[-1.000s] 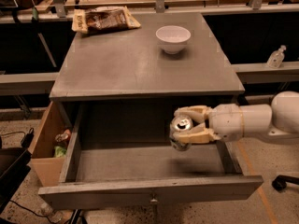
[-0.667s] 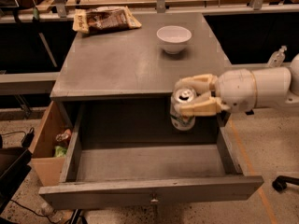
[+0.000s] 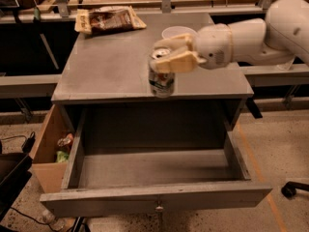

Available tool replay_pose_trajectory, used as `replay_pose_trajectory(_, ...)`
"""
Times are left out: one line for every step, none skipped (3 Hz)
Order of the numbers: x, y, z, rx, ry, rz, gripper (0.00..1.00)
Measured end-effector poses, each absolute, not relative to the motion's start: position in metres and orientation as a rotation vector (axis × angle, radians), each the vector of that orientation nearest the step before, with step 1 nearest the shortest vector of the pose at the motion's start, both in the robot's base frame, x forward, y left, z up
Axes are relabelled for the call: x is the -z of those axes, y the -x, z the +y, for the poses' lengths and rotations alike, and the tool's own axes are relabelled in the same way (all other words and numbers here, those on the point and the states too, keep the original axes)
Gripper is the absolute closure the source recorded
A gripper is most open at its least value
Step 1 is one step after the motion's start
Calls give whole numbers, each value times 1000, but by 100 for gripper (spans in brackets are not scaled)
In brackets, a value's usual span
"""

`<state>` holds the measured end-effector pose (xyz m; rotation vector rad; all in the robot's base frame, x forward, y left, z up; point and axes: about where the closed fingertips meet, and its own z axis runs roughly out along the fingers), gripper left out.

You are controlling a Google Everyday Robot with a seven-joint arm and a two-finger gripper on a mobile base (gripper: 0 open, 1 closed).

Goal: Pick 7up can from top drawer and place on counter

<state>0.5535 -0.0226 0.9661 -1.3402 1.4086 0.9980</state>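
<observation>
Currently my pincer point(image 3: 169, 58) is clamped on the 7up can point(image 3: 161, 81), upright over the front edge of the tabletop point(image 3: 106, 62); the top drawer point(image 3: 154, 199) stands open.

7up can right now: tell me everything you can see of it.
The 7up can is a small drink can with a white and green body that looks like thin metal and a silver top facing up. It is roughly upright, gripped near its top by the claw, whose tan fingers close on it from the right of the picture. It is at the front edge of the counter, above the open top drawer. Its base does not touch the counter. Nothing else touches it.
</observation>
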Motion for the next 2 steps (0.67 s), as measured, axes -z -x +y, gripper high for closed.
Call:
replay_pose_trajectory(-982, -596, 29, -1041, 1325, 1413, 100)
replay_pose_trajectory(-991, -639, 80, -1082, 1279, 1385, 100)
